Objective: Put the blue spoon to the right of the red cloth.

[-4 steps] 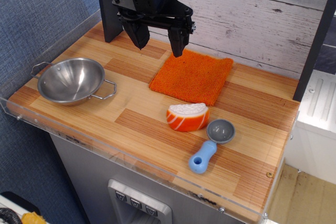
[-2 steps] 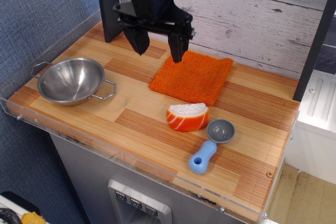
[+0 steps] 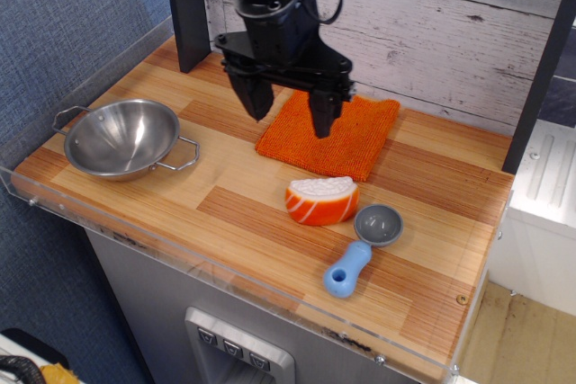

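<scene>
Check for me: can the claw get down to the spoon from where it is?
Probably yes. The claw hangs open over the cloth; the spoon lies uncovered near the front edge. Only the sushi toy sits close, beside its bowl.

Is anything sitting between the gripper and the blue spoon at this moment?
Yes. The open gripper is over the red cloth, and the orange-and-white sushi toy lies between the cloth and the blue spoon, close beside the spoon's grey bowl.

Lab rig: acrylic-edged wood tabletop [image 3: 270, 213]
</scene>
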`<state>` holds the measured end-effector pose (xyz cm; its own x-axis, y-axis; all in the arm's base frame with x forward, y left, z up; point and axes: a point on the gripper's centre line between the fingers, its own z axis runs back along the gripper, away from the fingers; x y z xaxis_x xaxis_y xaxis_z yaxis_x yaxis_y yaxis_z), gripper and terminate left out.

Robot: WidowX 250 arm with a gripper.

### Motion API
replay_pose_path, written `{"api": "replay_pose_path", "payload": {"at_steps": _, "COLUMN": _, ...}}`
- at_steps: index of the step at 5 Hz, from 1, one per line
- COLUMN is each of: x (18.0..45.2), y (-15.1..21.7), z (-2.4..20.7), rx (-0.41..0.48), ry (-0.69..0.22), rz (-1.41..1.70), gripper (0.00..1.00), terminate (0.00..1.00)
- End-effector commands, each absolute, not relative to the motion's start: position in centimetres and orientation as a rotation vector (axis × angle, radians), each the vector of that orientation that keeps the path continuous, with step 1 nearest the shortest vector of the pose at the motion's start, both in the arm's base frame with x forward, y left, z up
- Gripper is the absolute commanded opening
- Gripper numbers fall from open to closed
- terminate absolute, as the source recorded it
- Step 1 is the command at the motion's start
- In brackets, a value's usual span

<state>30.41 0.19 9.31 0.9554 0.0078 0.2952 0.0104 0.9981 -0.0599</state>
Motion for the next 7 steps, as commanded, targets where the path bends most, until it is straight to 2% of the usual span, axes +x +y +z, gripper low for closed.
{"api": "replay_pose_path", "payload": {"at_steps": 1, "x": 29.2, "y": -3.3, "z": 10.2, "rx": -0.085, "ry": -0.355, "rz": -0.064, "gripper": 1.0, "terminate": 0.0}}
{"api": "replay_pose_path", "payload": {"at_steps": 4, "x": 27.0, "y": -8.1, "z": 6.0, "rx": -0.068, "ry": -0.298, "rz": -0.085, "gripper": 1.0, "terminate": 0.0}}
{"api": "replay_pose_path", "payload": {"at_steps": 7, "x": 26.5, "y": -7.7, "z": 2.8, "rx": -0.052, "ry": -0.221, "rz": -0.026, "gripper": 1.0, "terminate": 0.0}}
